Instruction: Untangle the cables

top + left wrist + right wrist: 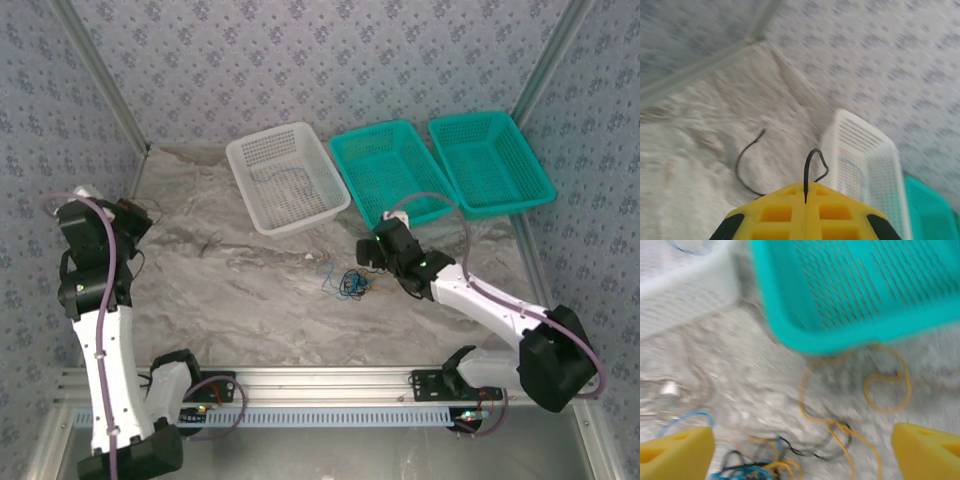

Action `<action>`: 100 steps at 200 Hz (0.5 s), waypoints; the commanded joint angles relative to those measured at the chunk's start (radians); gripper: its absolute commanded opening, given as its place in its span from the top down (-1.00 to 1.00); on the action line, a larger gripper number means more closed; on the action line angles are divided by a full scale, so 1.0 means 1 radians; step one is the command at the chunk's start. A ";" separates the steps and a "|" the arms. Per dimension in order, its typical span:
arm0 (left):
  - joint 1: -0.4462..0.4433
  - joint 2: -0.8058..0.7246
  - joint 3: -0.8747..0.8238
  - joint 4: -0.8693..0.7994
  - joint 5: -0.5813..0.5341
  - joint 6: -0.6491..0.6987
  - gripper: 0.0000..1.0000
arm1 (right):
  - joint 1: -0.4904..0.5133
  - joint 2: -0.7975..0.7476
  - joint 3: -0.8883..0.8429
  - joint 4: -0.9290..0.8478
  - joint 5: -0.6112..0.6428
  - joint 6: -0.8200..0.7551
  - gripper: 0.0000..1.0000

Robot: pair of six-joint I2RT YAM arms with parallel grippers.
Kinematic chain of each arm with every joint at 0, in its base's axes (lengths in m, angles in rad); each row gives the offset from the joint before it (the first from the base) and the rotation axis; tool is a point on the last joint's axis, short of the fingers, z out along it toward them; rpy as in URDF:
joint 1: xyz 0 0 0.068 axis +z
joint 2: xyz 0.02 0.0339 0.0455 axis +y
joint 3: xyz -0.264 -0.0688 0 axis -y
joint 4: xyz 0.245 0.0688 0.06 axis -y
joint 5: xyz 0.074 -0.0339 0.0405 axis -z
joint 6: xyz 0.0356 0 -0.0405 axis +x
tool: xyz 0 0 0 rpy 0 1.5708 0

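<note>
A small tangle of blue, black and yellow cables [350, 283] lies mid-table, just in front of the teal basket. My right gripper [370, 262] hovers right beside and above it, open; in the right wrist view its yellow fingers [677, 450] stand wide apart over the tangle [760, 465], with a yellow cable [840, 400] looping toward the basket and nothing between them. My left gripper [135, 218] is raised at the far left. It is shut [805, 195] on a thin black cable [812, 162] that arches out of the closed fingers and trails down.
A white basket [288, 180] stands at the back centre with a blue cable [852, 170] inside. Two teal baskets [390, 170] [490, 160] stand to its right; the nearer one's rim [805, 335] lies close above the right gripper. Patterned walls enclose the table.
</note>
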 commanded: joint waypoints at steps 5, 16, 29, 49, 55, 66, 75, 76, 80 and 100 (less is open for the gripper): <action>-0.143 -0.013 0.014 0.143 0.097 -0.064 1.00 | 0.060 -0.016 0.089 0.017 0.022 -0.102 -1.00; -0.219 -0.003 0.011 0.184 0.092 -0.079 1.00 | 0.076 -0.008 0.118 0.034 0.001 -0.119 -1.00; -0.301 0.023 0.027 0.208 0.088 -0.080 1.00 | 0.085 -0.004 0.139 0.078 -0.069 -0.145 -1.00; -0.419 0.087 0.059 0.236 0.096 -0.057 1.00 | 0.094 0.006 0.155 0.193 -0.229 -0.188 -1.00; -0.456 0.108 0.072 0.239 0.096 -0.047 1.00 | 0.097 0.011 0.158 0.231 -0.280 -0.202 -1.00; -0.517 0.149 0.100 0.238 0.096 -0.027 1.00 | 0.103 0.025 0.167 0.290 -0.370 -0.241 -1.00; -0.566 0.182 0.120 0.237 0.098 -0.013 1.00 | 0.108 0.038 0.175 0.340 -0.427 -0.250 -1.00; -0.573 0.186 0.122 0.237 0.098 -0.012 1.00 | 0.108 0.040 0.175 0.347 -0.434 -0.250 -1.00; -0.593 0.200 0.133 0.239 0.098 -0.004 1.00 | 0.111 0.045 0.178 0.372 -0.457 -0.253 -1.00; -0.681 0.261 0.180 0.246 0.102 0.027 1.00 | 0.124 0.082 0.191 0.489 -0.553 -0.269 -1.00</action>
